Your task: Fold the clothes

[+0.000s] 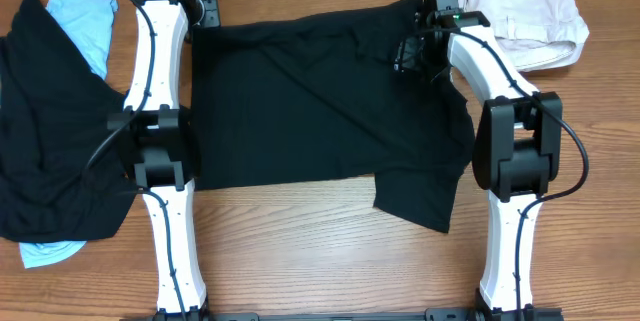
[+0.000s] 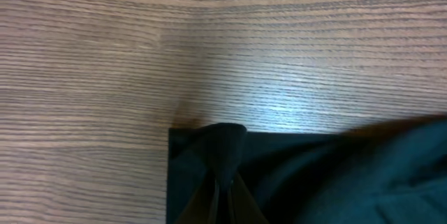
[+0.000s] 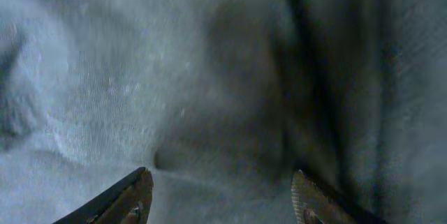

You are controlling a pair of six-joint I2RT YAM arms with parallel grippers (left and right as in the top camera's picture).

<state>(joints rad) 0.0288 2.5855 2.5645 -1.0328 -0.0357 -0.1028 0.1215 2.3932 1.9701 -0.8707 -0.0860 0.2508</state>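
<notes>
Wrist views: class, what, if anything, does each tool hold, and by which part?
Left tool pinches the black garment at its corner. Right tool stands open above the same fabric, holding nothing.

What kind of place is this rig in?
Probably a lab bench for cloth-folding trials: wood-grain table, white left arm and right arm, black garment spread out, beige clothes aside.
</notes>
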